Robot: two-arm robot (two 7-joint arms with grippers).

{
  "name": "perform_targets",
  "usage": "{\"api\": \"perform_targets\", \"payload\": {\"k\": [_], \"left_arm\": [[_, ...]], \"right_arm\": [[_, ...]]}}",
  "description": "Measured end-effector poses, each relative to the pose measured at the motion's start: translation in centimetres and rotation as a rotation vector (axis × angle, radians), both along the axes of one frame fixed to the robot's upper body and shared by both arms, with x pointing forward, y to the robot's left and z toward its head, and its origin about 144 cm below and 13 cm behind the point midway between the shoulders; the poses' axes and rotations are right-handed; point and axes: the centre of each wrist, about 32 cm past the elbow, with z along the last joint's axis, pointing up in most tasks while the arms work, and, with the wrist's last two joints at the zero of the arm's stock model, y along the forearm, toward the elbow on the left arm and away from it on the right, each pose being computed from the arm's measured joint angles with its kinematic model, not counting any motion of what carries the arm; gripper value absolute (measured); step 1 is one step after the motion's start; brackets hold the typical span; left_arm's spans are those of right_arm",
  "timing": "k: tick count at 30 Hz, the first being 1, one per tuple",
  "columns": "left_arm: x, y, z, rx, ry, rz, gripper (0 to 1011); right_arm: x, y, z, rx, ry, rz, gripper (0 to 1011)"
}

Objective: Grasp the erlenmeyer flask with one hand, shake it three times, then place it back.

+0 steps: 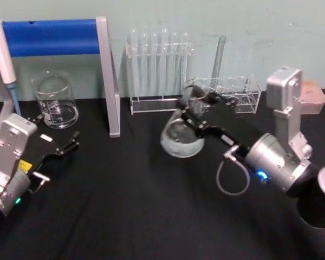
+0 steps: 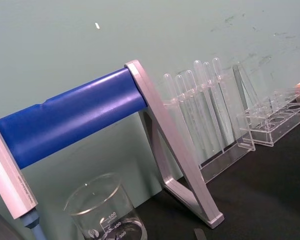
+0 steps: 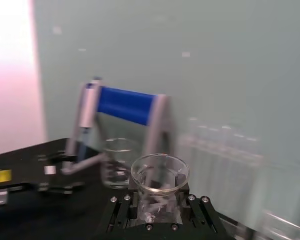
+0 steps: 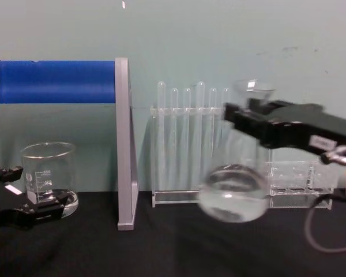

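Right gripper (image 1: 194,105) clamps erlenmeyer flask (image 1: 180,140) by neck, centre-right, airborne. Left gripper (image 1: 62,150) idle lower left, fingers apart. Risk: shaking slips glass into test-tube rack (image 1: 160,70) behind.

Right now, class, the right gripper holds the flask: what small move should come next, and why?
Probably a short shake stroke toward the robot. The right gripper holds the flask by the neck above the table, and the tube rack stands close behind, so swinging back risks a knock. The left gripper sits open at the left.
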Motion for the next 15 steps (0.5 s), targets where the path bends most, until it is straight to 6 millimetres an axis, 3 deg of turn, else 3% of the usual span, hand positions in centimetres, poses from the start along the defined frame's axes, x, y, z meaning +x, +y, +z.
{"api": "perform_targets", "payload": {"k": [7, 15], "left_arm": [[0.0, 0.0, 0.0, 0.0, 0.0, 0.0, 1001], [0.0, 0.0, 0.0, 0.0, 0.0, 0.0, 1001]], "right_arm": [[0.3, 1.9, -0.1, -0.009, 0.002, 0.166, 450], [0.4, 2.5, -0.1, -0.009, 0.002, 0.217, 449]]}}
